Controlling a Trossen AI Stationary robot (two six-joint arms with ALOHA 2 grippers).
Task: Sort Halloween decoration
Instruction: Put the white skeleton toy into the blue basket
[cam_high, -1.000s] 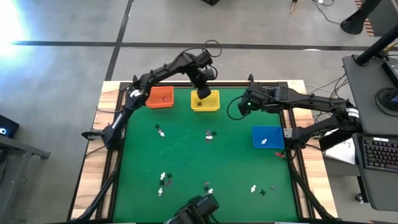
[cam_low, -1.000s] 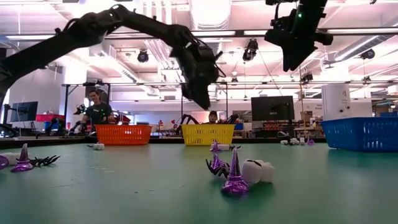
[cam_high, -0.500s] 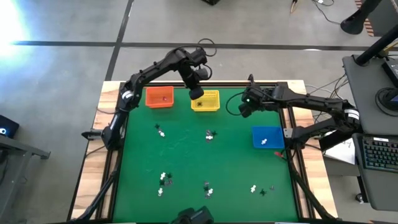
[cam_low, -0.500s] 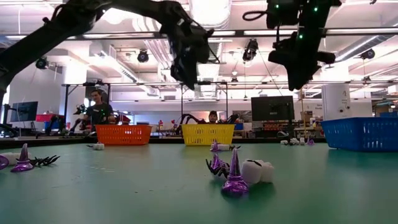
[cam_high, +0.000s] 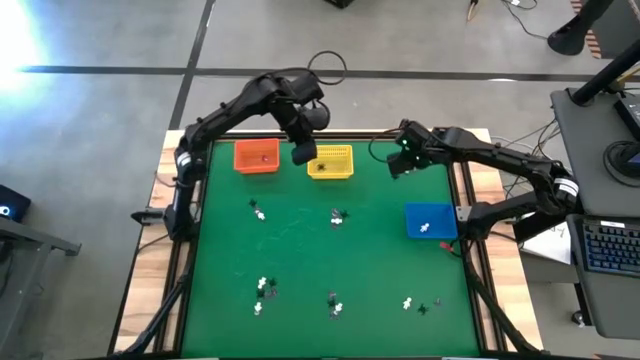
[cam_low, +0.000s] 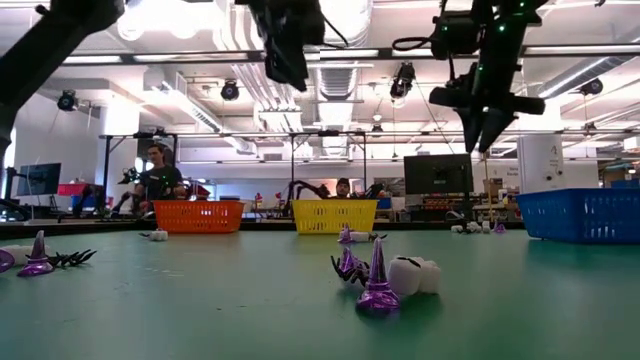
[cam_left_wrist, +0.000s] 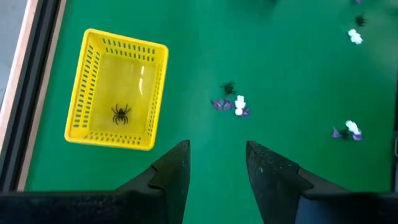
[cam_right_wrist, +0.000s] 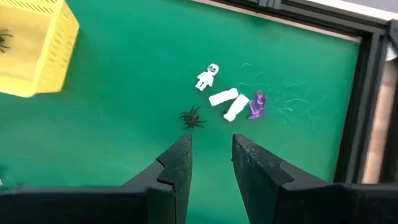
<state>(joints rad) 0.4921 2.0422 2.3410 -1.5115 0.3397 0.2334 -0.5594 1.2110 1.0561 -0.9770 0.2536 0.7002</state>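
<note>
The trinkets lie scattered over the green table (cam_high: 300, 250): a small cluster near the middle (cam_high: 338, 217), another toward the left (cam_high: 258, 210), and several groups along the near edge (cam_high: 263, 288). One black spider (cam_left_wrist: 120, 114) already sits in the yellow basket (cam_left_wrist: 93, 68), something small rests in the orange basket (cam_high: 256, 157), and a white piece lies in the blue basket (cam_high: 430, 220).

We judge that the step in hand is the reach for the next piece. To do it well, we should pick one trinket that stands apart from its neighbours, come straight down over it with the fingers set across its narrow side, and close only once both tips flank it. The pieces are tiny and bunched, so a slanted approach would likely nudge the others or catch two at once. In the right wrist view a black spider (cam_right_wrist: 192, 117) lies a little apart from a white skeleton figure (cam_right_wrist: 206, 76), two white pieces and a purple one (cam_right_wrist: 257, 104); it looks the easiest target there.

The left gripper (cam_left_wrist: 216, 163) hangs high between the orange and yellow baskets, its arm arched up from the left side, fingers parted and holding nothing. The right gripper (cam_right_wrist: 211, 158) hovers over the far right part of the table, its arm stretched in from the right, fingers also apart and empty.
</note>
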